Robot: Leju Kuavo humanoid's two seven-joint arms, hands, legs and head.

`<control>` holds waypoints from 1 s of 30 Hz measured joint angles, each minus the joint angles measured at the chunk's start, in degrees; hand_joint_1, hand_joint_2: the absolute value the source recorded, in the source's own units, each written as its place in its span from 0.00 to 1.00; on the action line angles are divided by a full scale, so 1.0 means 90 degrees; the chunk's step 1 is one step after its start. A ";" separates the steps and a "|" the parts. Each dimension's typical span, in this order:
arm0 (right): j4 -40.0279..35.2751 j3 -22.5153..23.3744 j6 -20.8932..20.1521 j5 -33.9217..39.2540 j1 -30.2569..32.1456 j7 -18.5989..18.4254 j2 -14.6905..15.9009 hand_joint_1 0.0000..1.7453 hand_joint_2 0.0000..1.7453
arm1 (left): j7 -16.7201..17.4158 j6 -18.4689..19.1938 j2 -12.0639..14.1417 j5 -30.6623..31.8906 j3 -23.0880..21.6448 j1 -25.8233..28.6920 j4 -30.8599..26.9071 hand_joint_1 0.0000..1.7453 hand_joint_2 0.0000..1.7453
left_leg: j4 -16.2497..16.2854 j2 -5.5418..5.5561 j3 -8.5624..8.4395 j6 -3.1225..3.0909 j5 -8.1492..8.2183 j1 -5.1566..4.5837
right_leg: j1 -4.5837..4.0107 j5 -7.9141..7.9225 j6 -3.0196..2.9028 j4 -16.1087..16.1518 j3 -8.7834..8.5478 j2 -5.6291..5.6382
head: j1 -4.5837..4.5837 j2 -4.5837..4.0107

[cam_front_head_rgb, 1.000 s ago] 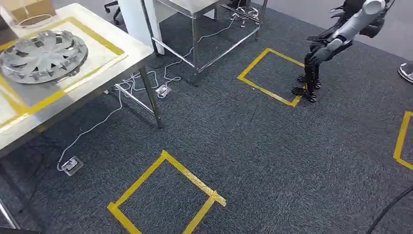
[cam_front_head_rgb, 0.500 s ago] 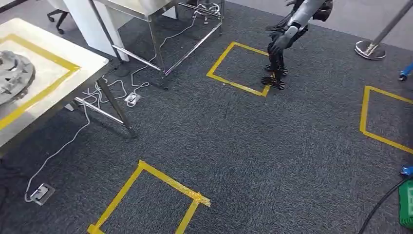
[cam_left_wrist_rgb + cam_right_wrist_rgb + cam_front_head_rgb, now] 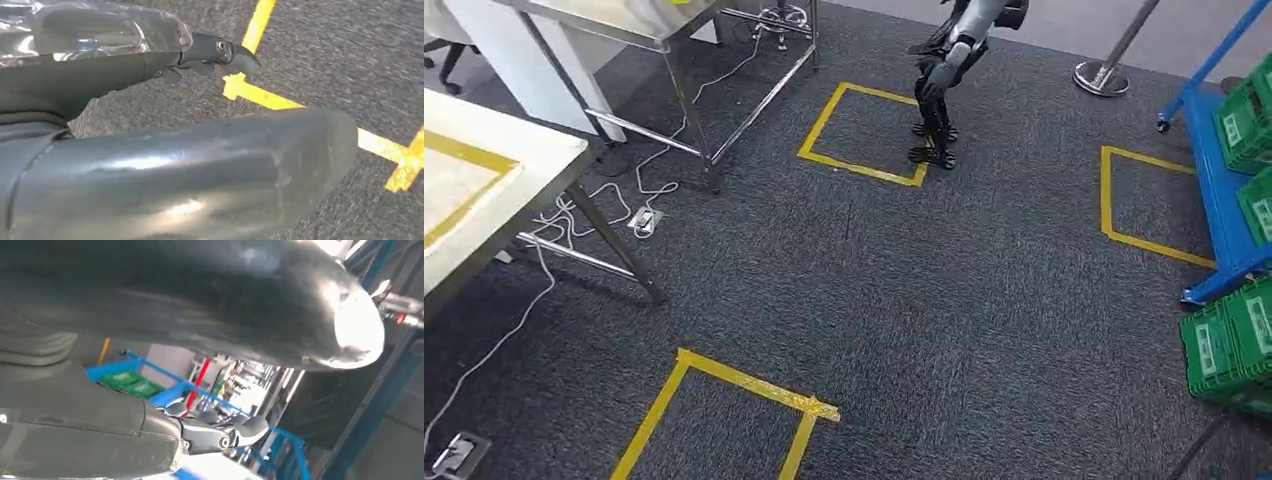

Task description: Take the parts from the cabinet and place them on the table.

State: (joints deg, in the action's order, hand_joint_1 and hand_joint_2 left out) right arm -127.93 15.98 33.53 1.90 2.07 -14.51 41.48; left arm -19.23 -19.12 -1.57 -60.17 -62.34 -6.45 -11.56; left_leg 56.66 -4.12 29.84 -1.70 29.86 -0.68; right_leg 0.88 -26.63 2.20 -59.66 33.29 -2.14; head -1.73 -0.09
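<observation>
A blue rack point(image 3: 1214, 170) with green crates point(image 3: 1239, 350) stands at the right edge of the head view. The white table point(image 3: 484, 195) with yellow tape edging juts in at the left. My left hand point(image 3: 165, 125) hangs over dark carpet and a yellow tape line, its fingers point(image 3: 220, 50) stretched out and its thumb apart, with nothing in it. In the right wrist view my right hand point(image 3: 125, 405) is held out with its fingers point(image 3: 225, 435) extended and nothing in it; the blue rack point(image 3: 150, 370) with green crates point(image 3: 130, 382) lies beyond it.
Another humanoid robot point(image 3: 944, 70) stands at a yellow floor square point(image 3: 859, 130) straight ahead. A steel-framed bench point(image 3: 674, 40) is at the far left, with cables and a power strip point(image 3: 454, 452) under the tables. A stanchion base point(image 3: 1102, 76) sits far right. Yellow squares mark the carpet.
The whole view has swung to the right: the table and its silver wheel cover slid off to the left, and the blue rack with green crates came in at the right.
</observation>
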 joint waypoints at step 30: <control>1.1357 -0.1545 -0.2234 0.2341 -0.0472 0.2460 -0.3478 0.00 0.00 | 0.0439 0.0058 -0.0005 0.0398 -0.0294 -0.0062 -0.0010 0.00 0.00 | -0.0022 0.0069 -0.0164 0.0086 0.0179 0.0050 | 0.0053 0.0002 0.0010 -0.0410 0.0424 0.0110 | -0.0029 0.0000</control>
State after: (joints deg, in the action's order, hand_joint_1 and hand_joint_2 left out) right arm -25.72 2.08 13.42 22.97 -2.18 7.63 10.19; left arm -15.28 -18.60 -1.62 -56.59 -64.98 -7.01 -11.65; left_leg 56.47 -3.50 28.37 -0.93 31.47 -0.24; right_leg 1.36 -26.61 2.28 -63.35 37.11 -1.14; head -1.99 -0.09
